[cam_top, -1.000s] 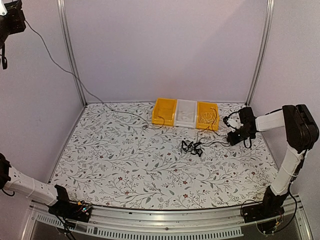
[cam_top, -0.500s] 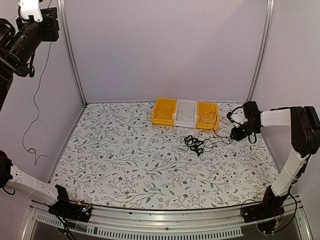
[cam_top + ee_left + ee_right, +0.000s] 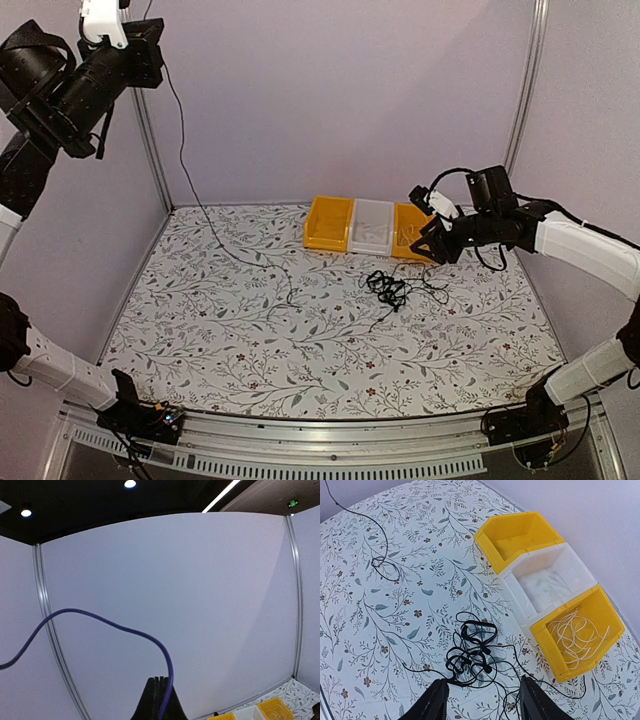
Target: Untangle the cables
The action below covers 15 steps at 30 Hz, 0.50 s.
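Right wrist view: cable clump [image 3: 470, 652] at 12 o'clock from your jaws.
Your right jaws stand released; left jaws, far off, clench one strand [image 3: 100, 620].

Under the right end effector [image 3: 484, 680]: the knotted clump [image 3: 470, 655] of cables lies just ahead of its spread fingers, with loose strands trailing beneath them.
Ahead-right of it: three bins stand in a touching row and block that side. They are the far yellow bin [image 3: 520, 540], the white bin [image 3: 545, 580] and the near yellow bin [image 3: 542, 632], which holds a white cord [image 3: 577, 632].
Ahead-left of it: bare tabletop [image 3: 350, 630], crossed only by the looped end of the long strand [image 3: 382, 562].
Behind it: the side wall [image 3: 590, 150], near.
Below the left end effector [image 3: 150, 50]: the long strand, pinched in its fingers, slants down to the tabletop, with wide free air around it.
Beside the left end effector: open air, the corner post [image 3: 140, 130] well off.
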Motion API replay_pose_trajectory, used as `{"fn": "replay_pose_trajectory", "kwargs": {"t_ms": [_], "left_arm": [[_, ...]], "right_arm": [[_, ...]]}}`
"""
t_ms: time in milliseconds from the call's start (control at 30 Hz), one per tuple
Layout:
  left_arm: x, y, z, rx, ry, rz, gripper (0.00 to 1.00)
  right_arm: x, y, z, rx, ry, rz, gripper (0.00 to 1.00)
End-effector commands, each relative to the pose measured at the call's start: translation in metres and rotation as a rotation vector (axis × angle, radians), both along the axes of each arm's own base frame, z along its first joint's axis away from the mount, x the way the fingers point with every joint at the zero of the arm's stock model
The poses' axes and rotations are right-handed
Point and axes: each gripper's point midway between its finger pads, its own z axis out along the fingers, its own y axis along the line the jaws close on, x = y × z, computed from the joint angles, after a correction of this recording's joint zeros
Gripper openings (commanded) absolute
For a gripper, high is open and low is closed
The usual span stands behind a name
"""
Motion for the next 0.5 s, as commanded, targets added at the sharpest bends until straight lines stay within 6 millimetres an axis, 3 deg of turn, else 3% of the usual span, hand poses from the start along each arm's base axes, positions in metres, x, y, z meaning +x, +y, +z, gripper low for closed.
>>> {"fn": "replay_pose_trajectory", "kwargs": {"t_ms": [0,200,333,467], "left_arm": [[0.013,-0.033,-0.014,-0.042,0.019,-0.107,0.00],[0.037,-0.063,-0.064,-0.085,0.130,-0.195,0.00],[0.049,-0.069,-0.102,-0.073,0.211,-0.188,0.00],[0.054,-0.058,-0.132,-0.063,0.283,-0.155,0.00]], "right_arm": [[-0.006,0.019,0.007,0.033,0.027,0.074,0.53],[-0.005,0.051,0.017,0.067,0.021,0.169,0.54],[-0.014,0.074,0.008,0.065,0.046,0.247,0.50],[-0.021,0.094,-0.018,0.023,0.076,0.308,0.41]]}}
